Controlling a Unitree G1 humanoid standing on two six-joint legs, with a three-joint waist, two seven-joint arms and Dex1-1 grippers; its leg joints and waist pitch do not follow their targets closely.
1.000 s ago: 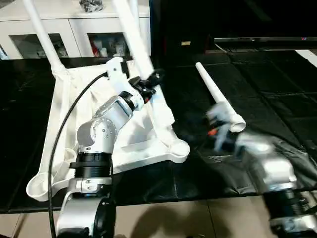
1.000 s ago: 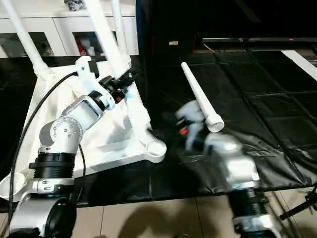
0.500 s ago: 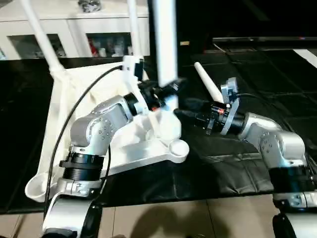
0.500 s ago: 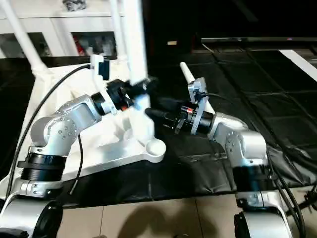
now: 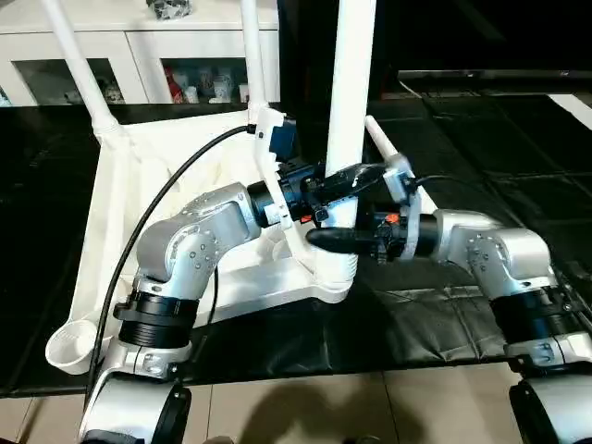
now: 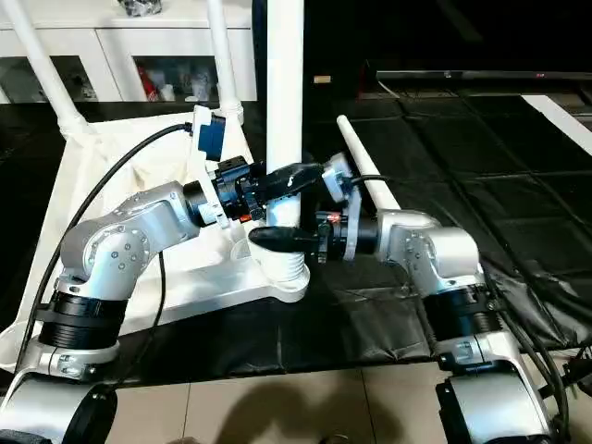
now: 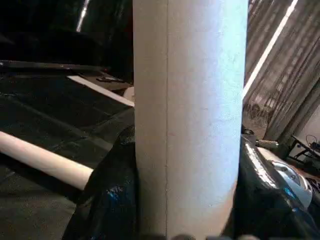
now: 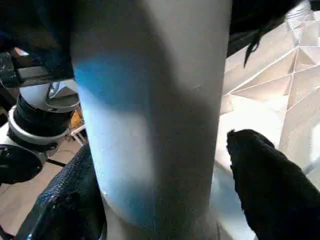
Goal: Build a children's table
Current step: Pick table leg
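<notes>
Within the last second the left gripper (image 5: 338, 180), pinching the white tapered plastic leg (image 5: 350, 102), had swung it upright over the white tabletop's (image 5: 176, 176) near corner socket (image 5: 335, 276), while the right gripper (image 5: 324, 239) arrived around its base, jaws narrowing but grip uncertain, so seating seemed imminent.

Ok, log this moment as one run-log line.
stage: third leg upright at near corner socket | left gripper: shut on third leg | right gripper: fingers around leg base, grip unclear | spare leg: lying on black mat

This is looking like a lived-in room at home: a white cabinet (image 5: 139, 55) with glass doors is standing along the back wall, small colourful items are sitting behind its panes, and black sheeting (image 5: 481, 139) is covering the work table above pale floor tiles (image 5: 370, 407).
</notes>
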